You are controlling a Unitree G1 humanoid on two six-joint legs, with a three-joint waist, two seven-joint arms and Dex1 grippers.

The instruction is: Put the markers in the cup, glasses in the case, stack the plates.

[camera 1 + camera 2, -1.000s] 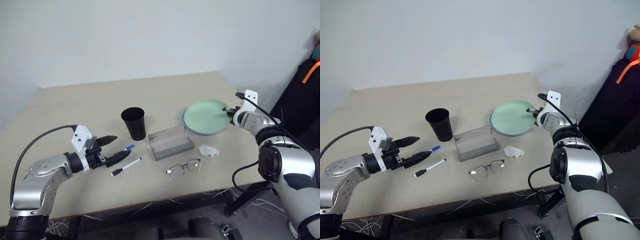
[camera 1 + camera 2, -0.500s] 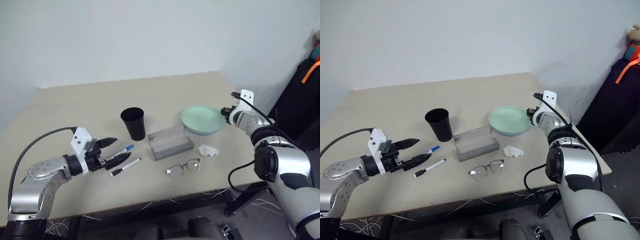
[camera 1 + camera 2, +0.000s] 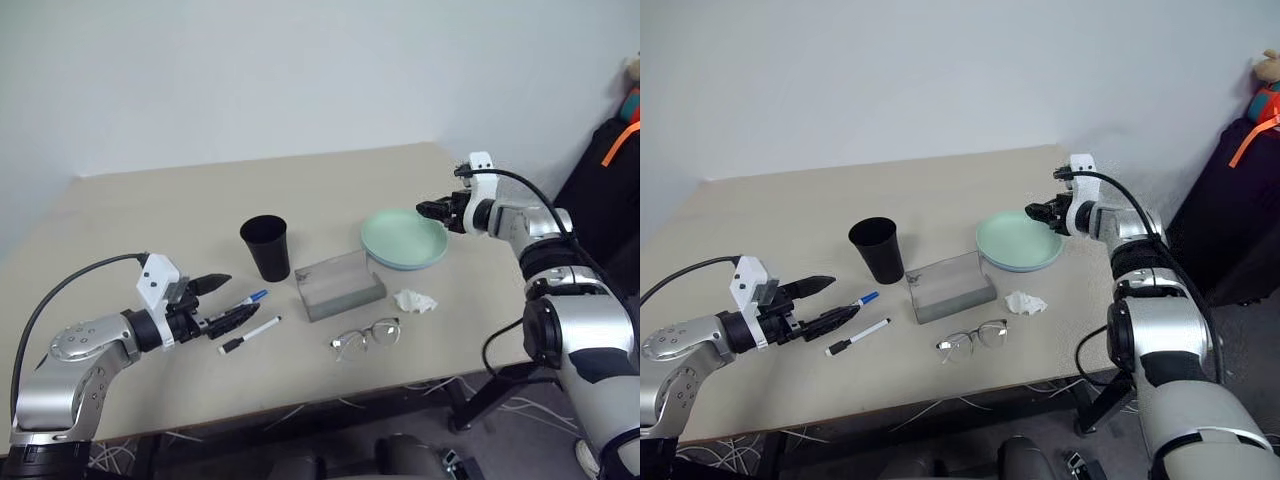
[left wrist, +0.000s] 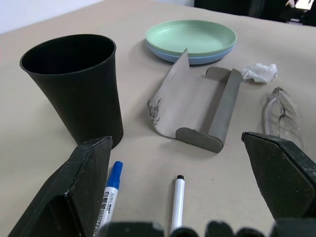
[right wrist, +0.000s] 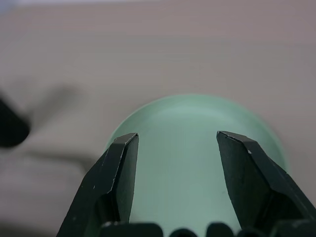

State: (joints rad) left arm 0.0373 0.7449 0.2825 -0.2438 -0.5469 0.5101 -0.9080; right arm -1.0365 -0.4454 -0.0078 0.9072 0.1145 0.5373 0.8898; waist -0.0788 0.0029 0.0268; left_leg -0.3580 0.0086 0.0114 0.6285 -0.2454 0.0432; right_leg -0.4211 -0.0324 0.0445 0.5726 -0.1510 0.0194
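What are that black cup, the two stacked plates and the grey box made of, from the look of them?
The black cup looks like matte plastic: thin rim, even dull surface. The mint green plate and the light blue plate under it look like smooth plastic or melamine, with a soft sheen. The grey case looks matte, perhaps felt or leatherette over a stiff shell, though I cannot be sure.

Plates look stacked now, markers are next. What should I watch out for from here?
The blue-capped marker lies right at the foot of the black cup, so the open left end effector may knock the cup over when closing on it. The black-capped marker lies close beside it and may get nudged or rolled away.
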